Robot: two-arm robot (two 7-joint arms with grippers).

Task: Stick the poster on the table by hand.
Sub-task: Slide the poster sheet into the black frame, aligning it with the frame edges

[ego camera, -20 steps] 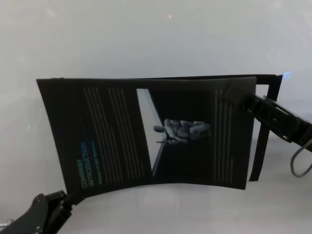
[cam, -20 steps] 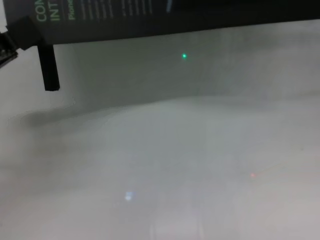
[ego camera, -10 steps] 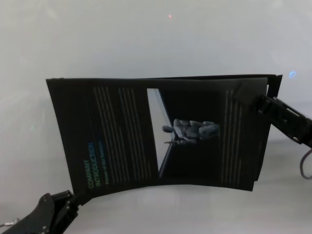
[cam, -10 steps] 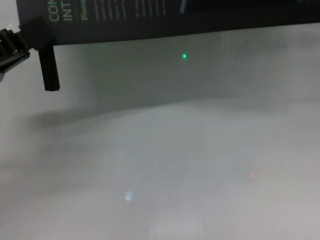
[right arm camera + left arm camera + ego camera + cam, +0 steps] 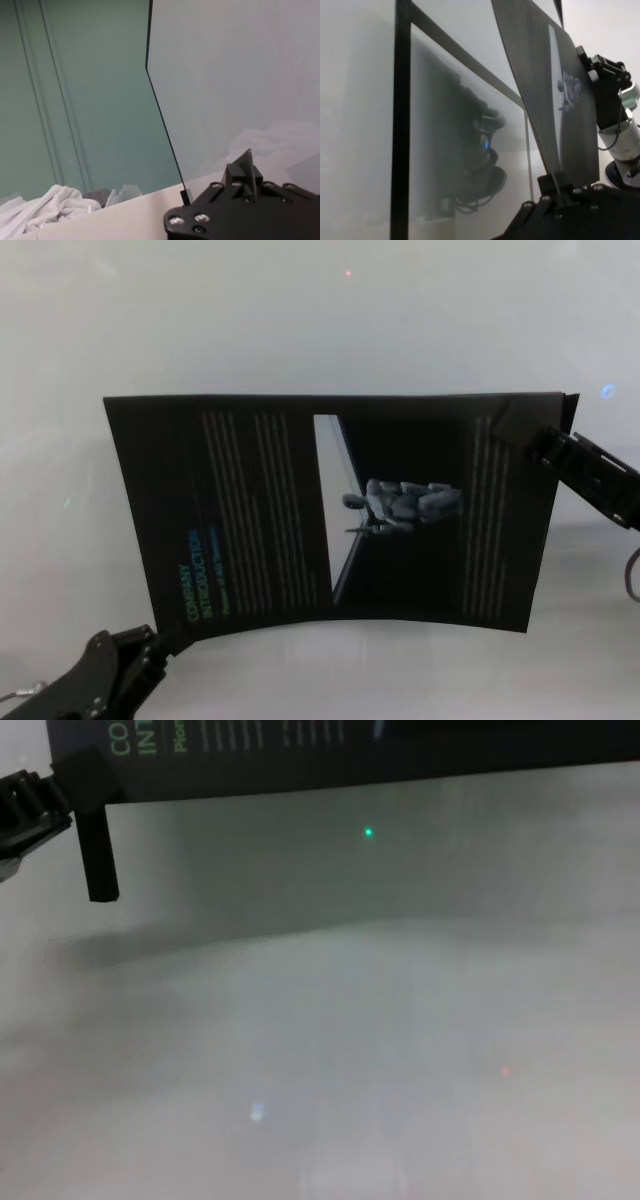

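A: Table (image 5: 300, 320) first, since it is filling nearly everything you are looking at: a broad pale grey surface running behind and below the sheet.

B: And the poster (image 5: 260, 510)?

A: It is hanging over the table, spread wide between your two arms. The teal heading is sitting toward its left side, columns of small text are running across it, and a pale strip with a grey figure is showing near the middle. In the chest view its lower edge (image 5: 400, 765) is crossing the top, apart from the surface beneath.

B: What are your grippers doing?

A: You are gripping the lower left corner with the left hand (image 5: 150, 648), clenched on the sheet; the left wrist view is showing the paper's edge pinched between its jaws (image 5: 559, 186). The right hand (image 5: 525, 428) is clamping the upper right corner.

B: Anything smaller?

A: A narrow black strip (image 5: 98, 855) is showing just below the left corner in the chest view.
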